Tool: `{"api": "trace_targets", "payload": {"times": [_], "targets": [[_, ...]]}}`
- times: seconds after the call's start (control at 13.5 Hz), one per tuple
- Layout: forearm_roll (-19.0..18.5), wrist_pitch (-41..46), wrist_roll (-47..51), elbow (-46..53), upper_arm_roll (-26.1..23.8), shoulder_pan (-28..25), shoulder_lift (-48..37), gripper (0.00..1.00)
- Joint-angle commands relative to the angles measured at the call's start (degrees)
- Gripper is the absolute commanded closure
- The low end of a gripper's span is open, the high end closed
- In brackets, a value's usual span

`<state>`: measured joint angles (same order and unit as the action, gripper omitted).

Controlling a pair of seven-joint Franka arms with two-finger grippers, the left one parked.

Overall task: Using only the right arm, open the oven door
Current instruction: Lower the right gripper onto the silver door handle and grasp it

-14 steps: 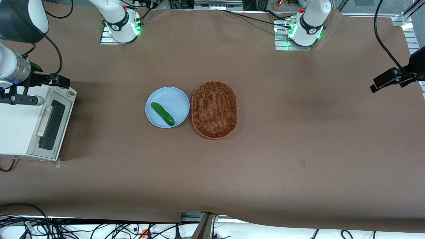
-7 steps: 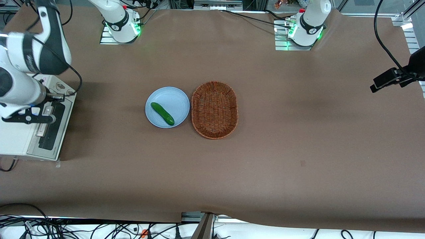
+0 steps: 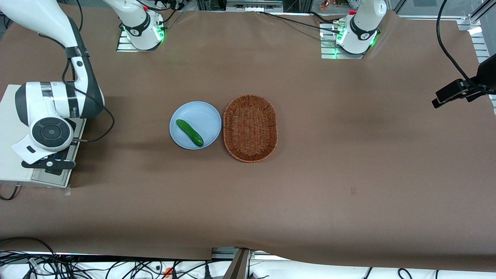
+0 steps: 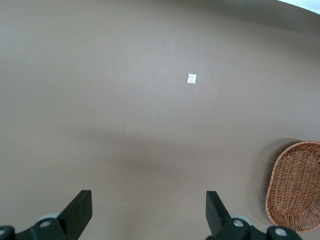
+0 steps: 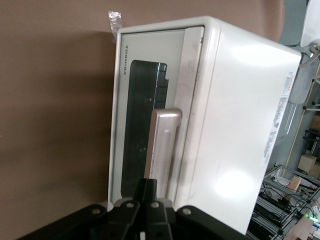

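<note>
Brown paper-covered table [image 3: 310,193], spanning the whole front view; cables lie along its edge nearest the front camera.

Right arm [image 3: 58,104], white with dark grey joint bands, bent over the working arm's end of the table; its last joints hang directly above the toaster oven and hide most of the oven's front face from the front camera.

Toaster oven [image 5: 240,125], cream-white, at the working arm's end of the table, its front facing the table's middle.

Oven door [image 5: 150,100], silver-framed with a dark glass window, flush against the oven body and thus closed. The silver bar handle [image 5: 162,145] runs along the door's upper edge.

Wicker basket [image 3: 250,128], oval, brown, near the table's middle, just beside the plate and toward the parked arm's end from it.

Plate [image 3: 201,112], pale blue, round, well apart from the oven.

Cucumber [image 3: 189,132], dark green, lying diagonally on the plate.

Gripper [image 5: 148,197], black, directly over the handle at its end nearer the wrist camera. Fingers [image 5: 149,187] appear pressed together, with no visible gap; from this angle contact with the handle cannot be confirmed, though the tips overlap the bar's end. Nothing is pinched between them.

Clear tape scrap [image 5: 115,20], stuck to the table by the oven's corner.
</note>
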<state>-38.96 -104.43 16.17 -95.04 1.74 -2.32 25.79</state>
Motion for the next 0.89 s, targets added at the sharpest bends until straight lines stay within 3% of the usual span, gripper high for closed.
{"api": "trace_targets", "payload": {"times": [0.0,0.81], "targets": [[-1.9,-0.4,1.1,0.7,0.5,0.5,0.3,1.00],[-1.5,-3.8,1.3,0.3,2.4,1.4,2.7,1.00]]}}
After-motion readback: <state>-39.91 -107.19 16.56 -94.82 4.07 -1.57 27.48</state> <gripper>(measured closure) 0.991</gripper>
